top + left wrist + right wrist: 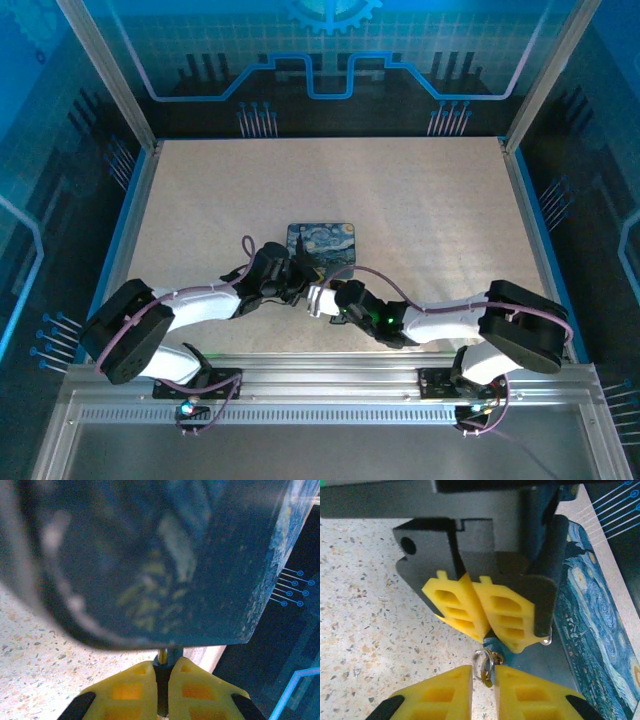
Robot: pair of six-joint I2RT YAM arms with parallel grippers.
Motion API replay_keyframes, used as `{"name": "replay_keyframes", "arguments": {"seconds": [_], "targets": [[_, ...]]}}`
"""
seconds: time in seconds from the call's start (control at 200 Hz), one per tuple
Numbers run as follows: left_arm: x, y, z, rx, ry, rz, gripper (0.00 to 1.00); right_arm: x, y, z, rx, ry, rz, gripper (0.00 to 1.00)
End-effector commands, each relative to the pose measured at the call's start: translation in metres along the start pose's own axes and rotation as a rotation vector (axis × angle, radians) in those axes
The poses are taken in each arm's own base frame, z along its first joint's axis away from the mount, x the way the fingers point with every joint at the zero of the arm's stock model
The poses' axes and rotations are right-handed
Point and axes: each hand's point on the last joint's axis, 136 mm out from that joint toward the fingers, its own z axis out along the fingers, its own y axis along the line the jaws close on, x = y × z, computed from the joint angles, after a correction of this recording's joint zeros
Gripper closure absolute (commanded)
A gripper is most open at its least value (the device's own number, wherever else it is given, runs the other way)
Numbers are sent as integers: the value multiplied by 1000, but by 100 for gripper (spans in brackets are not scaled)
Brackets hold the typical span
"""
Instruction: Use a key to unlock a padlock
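Step looks like grasping the key already in the padlock. Left fingers (455, 605) pinch the padlock (492, 643); right fingers (437, 695) are closing on the key (487, 674) just beside them. Next probably: grip the key, then turn or pull it.

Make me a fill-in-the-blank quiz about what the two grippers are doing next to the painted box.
1. The fingers of the left gripper and the right gripper are ____ in colour.
2. The left gripper is shut on the tiny bluish ____.
3. The key ring between the right gripper's fingertips is ____ in colour.
4. The box on the table is printed with a ____ night.

Missing words: yellow; padlock; silver; starry.
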Motion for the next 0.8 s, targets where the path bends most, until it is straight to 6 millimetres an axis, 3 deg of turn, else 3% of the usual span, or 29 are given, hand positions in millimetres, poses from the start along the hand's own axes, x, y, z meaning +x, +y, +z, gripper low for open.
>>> {"name": "replay_keyframes", "arguments": {"seconds": [0.0, 0.32, 0.6, 0.795], "targets": [[9, -20, -5, 59, 37, 14, 100, -15, -9, 2, 51, -33, 13, 83], [9, -20, -4, 61, 38, 11, 100, -15, -11, 3, 61, -31, 22, 100], [9, -20, -4, 61, 38, 9, 100, -15, -14, 2, 72, -32, 69, 100], [9, -19, -4, 60, 38, 7, 100, -20, -22, -1, 87, -44, 198, 100]]}}
